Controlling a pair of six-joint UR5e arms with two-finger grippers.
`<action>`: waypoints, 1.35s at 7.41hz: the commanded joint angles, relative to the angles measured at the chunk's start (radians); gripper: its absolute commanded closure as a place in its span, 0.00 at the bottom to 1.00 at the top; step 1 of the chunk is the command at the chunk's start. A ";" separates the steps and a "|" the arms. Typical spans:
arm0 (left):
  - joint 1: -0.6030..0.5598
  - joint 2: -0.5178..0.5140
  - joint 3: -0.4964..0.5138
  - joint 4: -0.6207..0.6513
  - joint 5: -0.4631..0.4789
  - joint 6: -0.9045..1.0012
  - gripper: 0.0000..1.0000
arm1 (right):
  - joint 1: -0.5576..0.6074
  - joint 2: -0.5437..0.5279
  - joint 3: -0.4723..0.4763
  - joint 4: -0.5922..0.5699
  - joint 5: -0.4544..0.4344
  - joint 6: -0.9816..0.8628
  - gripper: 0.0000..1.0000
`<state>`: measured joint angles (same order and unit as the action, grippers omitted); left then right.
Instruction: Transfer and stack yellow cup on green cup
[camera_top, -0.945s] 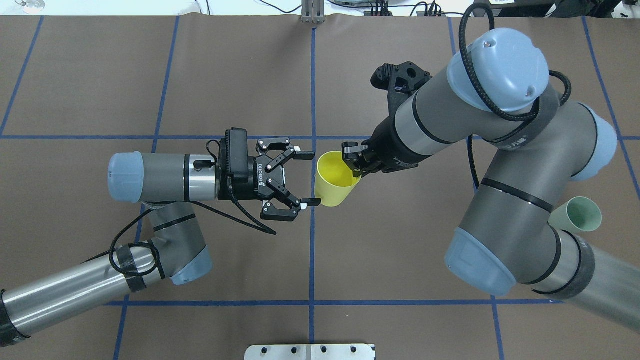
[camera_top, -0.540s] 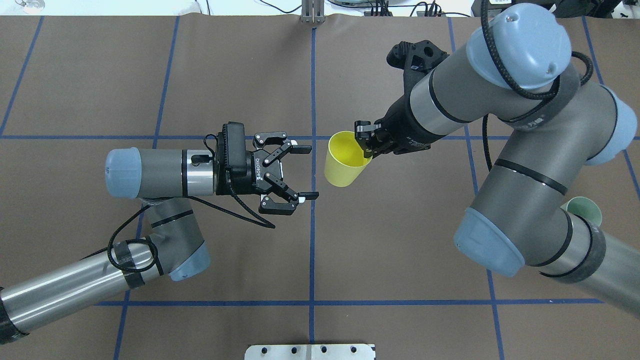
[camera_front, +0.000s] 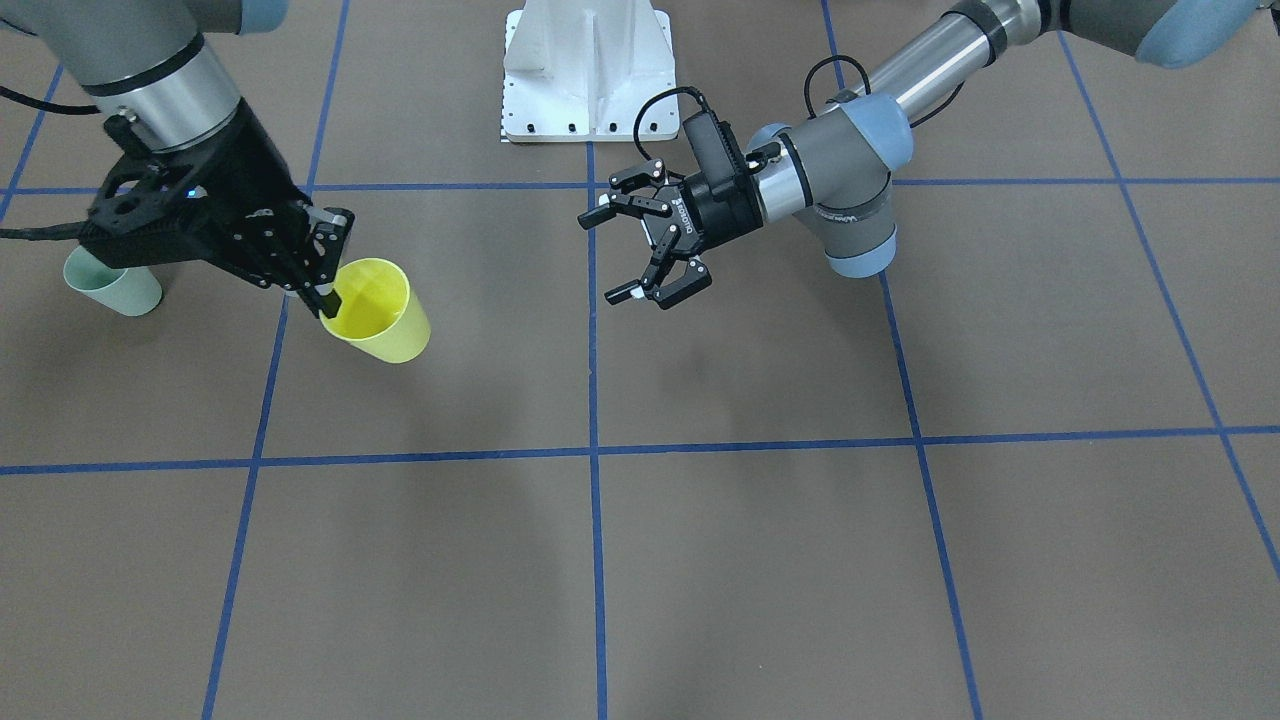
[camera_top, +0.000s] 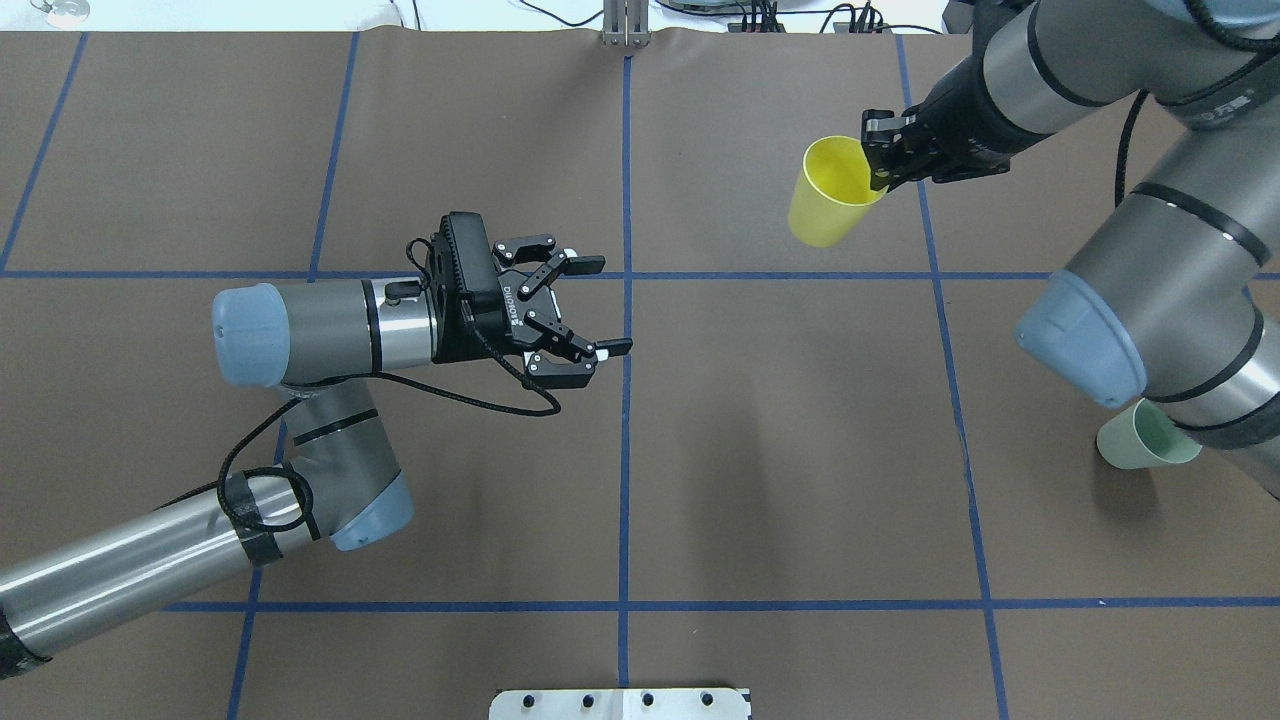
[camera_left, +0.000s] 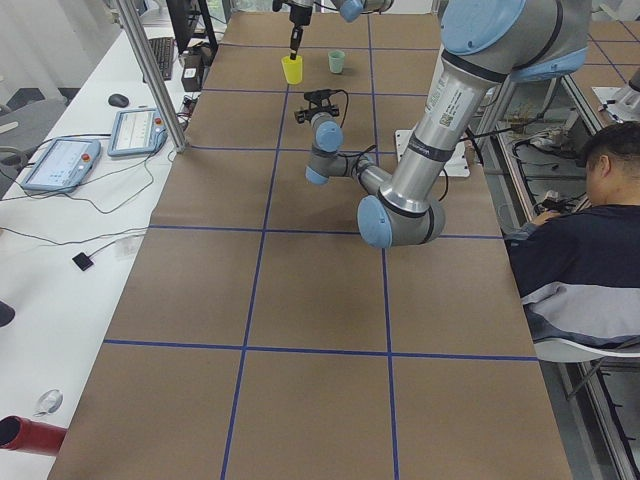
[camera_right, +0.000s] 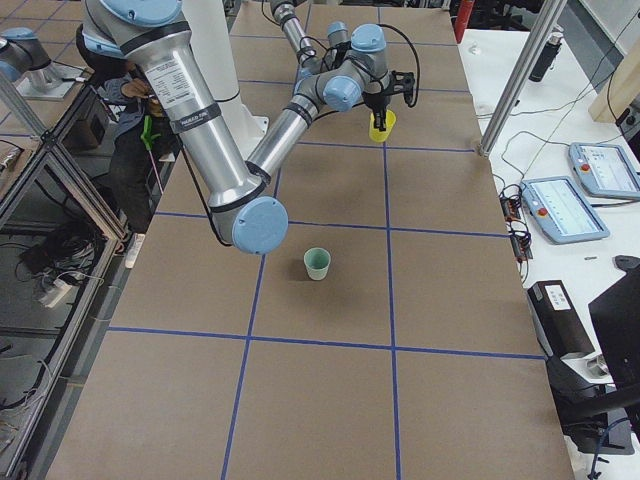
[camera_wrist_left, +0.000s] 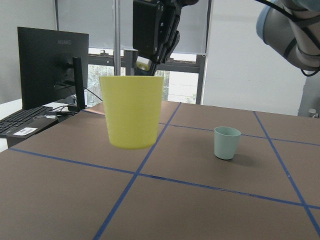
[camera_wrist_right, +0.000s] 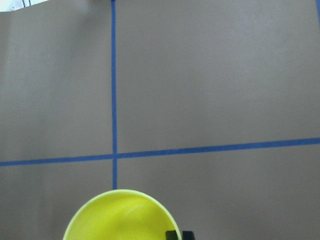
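Note:
My right gripper (camera_top: 880, 160) is shut on the rim of the yellow cup (camera_top: 830, 195) and holds it upright in the air over the far right part of the table. The cup also shows in the front view (camera_front: 375, 312) and the left wrist view (camera_wrist_left: 132, 112). The green cup (camera_top: 1145, 440) stands upright on the table near my right arm's base, partly hidden by the arm; it is also in the front view (camera_front: 110, 285). My left gripper (camera_top: 605, 305) is open and empty near the table's middle, pointing toward the cups.
The brown table cover carries a grid of blue tape lines. A white mounting plate (camera_front: 585, 70) sits at my base. My right arm's elbow (camera_top: 1085, 335) hangs over the green cup's area. A seated operator (camera_left: 590, 250) is beside the table.
My right arm has carried the yellow cup away from the left gripper, to the right and toward the far side. The left gripper stayed open and drew back slightly.

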<state>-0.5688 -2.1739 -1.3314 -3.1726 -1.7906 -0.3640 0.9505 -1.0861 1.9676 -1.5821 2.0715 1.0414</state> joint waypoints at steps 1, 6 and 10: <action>-0.092 0.003 -0.003 0.205 0.011 -0.003 0.01 | 0.074 -0.029 -0.007 -0.041 0.018 -0.131 1.00; -0.366 0.026 -0.018 0.818 -0.105 0.029 0.01 | 0.206 -0.141 -0.007 -0.039 0.133 -0.391 1.00; -0.590 0.136 -0.031 1.118 -0.276 0.315 0.00 | 0.272 -0.246 0.020 -0.039 0.183 -0.551 1.00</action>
<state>-1.0776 -2.0807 -1.3545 -2.1411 -1.9795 -0.0947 1.2034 -1.2875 1.9738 -1.6214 2.2457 0.5539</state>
